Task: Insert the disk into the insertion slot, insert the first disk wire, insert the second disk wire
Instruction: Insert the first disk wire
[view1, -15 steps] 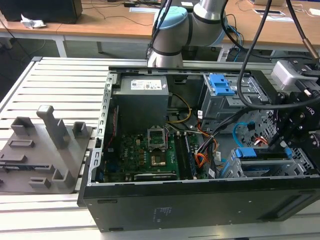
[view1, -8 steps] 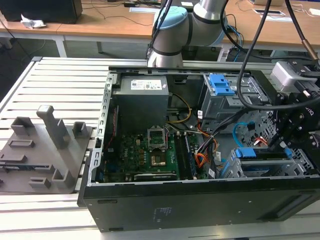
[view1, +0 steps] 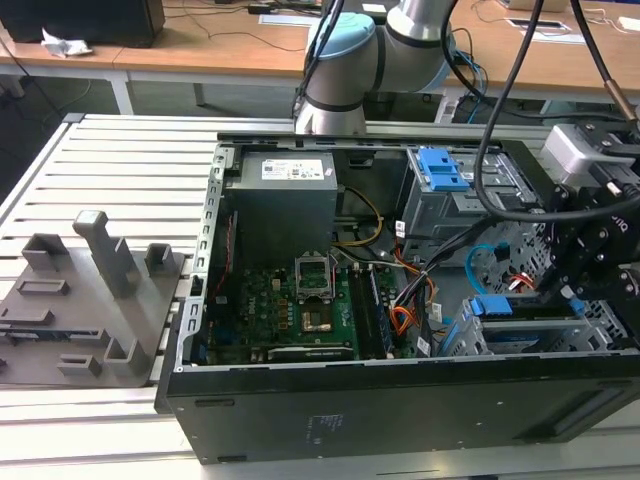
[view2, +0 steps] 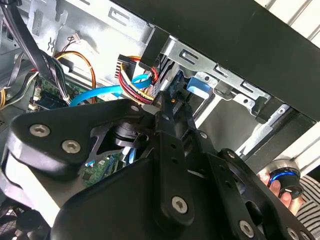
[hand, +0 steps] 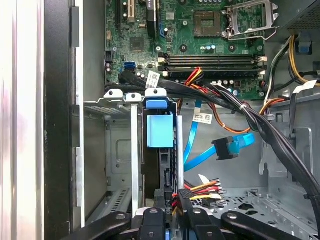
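- Closest in, the tool (hand: 170, 222) sits low at the cage mouth, right up against the black plug of the red-yellow-black wire bundle (hand: 200, 189). It is part open, fairly narrow.
- Just beyond, the silver hard drive in its bright blue carrier (hand: 160, 131) stands edge-on inside the grey perforated sheet-metal drive cage (hand: 120, 150). It looks seated.
- So I judge no wire is in hand yet, and the first one calls for a square, straight push in tight quarters.
- Further off, the flat light-blue cable (hand: 242, 141) lies loose, its dark plug unconnected.
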